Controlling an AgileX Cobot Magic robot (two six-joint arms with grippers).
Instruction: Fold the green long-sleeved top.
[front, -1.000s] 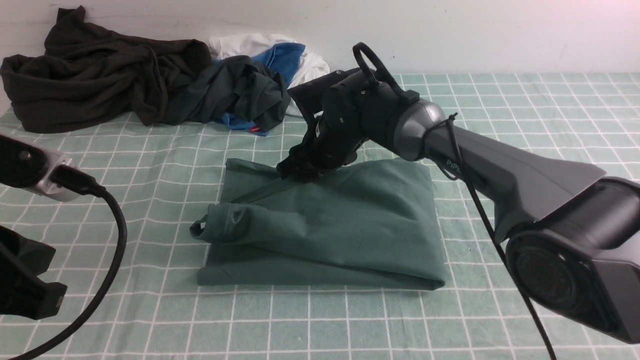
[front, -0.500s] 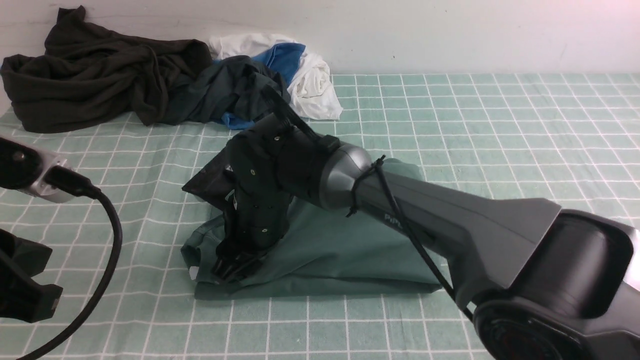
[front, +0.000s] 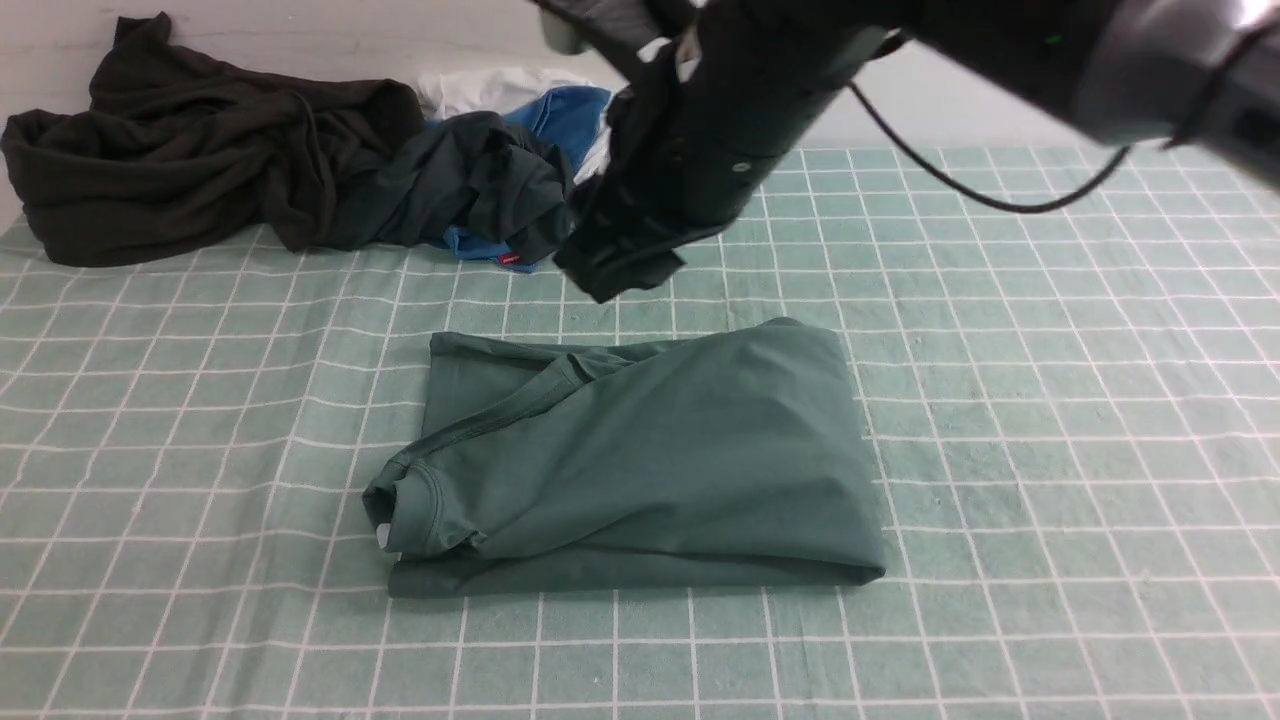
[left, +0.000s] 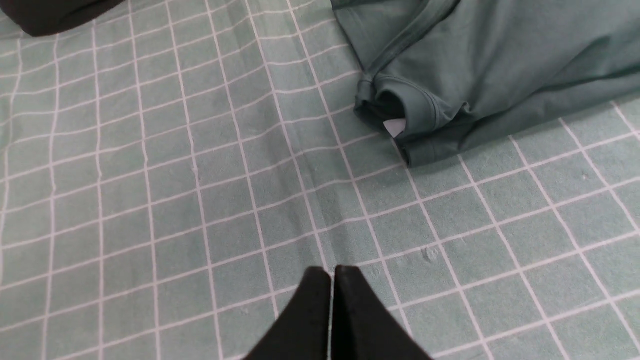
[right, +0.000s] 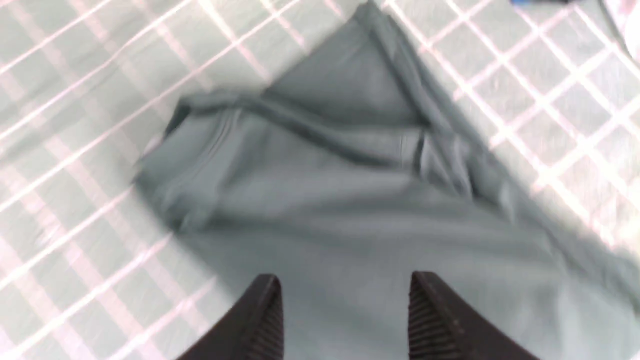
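Lifted clear of the green top (front: 640, 460) since before, right gripper (right: 345, 292) is hovering above its far side, jaws apart and empty, top is lying folded on the checked cloth (front: 1000, 400), left gripper (left: 332, 272) is sitting closed, empty

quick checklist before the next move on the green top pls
1. Top folded and lying on the cloth: ok.
2. Right gripper open, empty, clear of the top: ok.
3. Left gripper shut, empty, apart from the top: ok.
4. Label tucked in: not ok, it pokes out at the bunched end.
5. Pile of other clothes apart from the top: ok.
6. Sleeves fully tucked inside the fold: cannot tell.
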